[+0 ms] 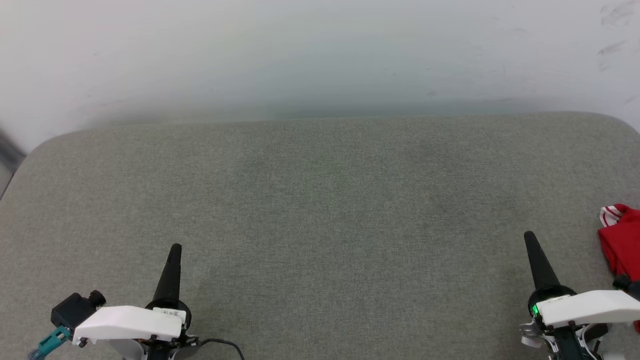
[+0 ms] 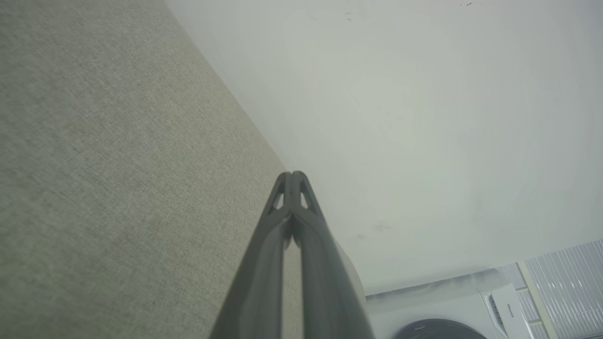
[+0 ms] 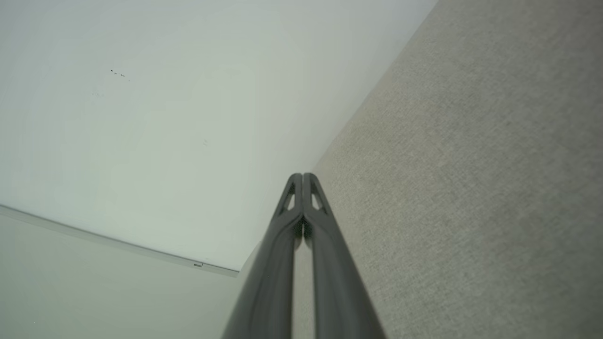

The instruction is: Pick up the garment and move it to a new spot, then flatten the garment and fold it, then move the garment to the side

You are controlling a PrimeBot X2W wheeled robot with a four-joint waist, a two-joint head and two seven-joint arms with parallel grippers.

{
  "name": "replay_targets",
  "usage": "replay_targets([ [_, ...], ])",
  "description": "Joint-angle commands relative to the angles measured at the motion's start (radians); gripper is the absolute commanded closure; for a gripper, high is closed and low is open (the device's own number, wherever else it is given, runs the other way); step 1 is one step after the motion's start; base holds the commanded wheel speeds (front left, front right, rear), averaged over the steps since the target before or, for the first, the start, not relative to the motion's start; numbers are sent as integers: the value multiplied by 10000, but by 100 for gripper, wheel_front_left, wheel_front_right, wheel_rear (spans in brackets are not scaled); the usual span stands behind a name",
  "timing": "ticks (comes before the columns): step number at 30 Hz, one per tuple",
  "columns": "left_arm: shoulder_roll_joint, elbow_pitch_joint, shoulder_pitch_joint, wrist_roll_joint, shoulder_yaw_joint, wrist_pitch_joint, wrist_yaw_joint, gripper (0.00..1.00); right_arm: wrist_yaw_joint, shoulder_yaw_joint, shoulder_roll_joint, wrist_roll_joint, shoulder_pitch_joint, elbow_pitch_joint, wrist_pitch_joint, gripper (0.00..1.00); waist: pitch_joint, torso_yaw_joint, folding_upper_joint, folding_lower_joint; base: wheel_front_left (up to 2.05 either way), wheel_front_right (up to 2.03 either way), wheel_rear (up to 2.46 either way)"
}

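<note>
Red shirt [image 1: 622, 240] lay on the grey worktop [image 1: 320, 200] at the head view's right edge, just beside my right hand [image 1: 528, 235]. It was cut off there, so I couldn't tell bunched from folded. That hand and my left hand [image 1: 175, 247] were pinched fully shut, holding nothing. This fitted a shirt awaiting pickup or one already set aside; either way, I judged the right fingers mustn't snag it.
</note>
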Motion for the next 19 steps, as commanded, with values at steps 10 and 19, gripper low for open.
replay_targets([
  [10,-7,112,-308,-1104,132,320,-18,100,-2,-78,-18,1199,-318,66,213,100,-32,-5,0,0,0,0,0],
  [19,-32,243,-372,-1887,198,543,-20,100,-2,-127,-14,2043,-353,166,382,100,-59,-10,0,0,0,0,0],
])
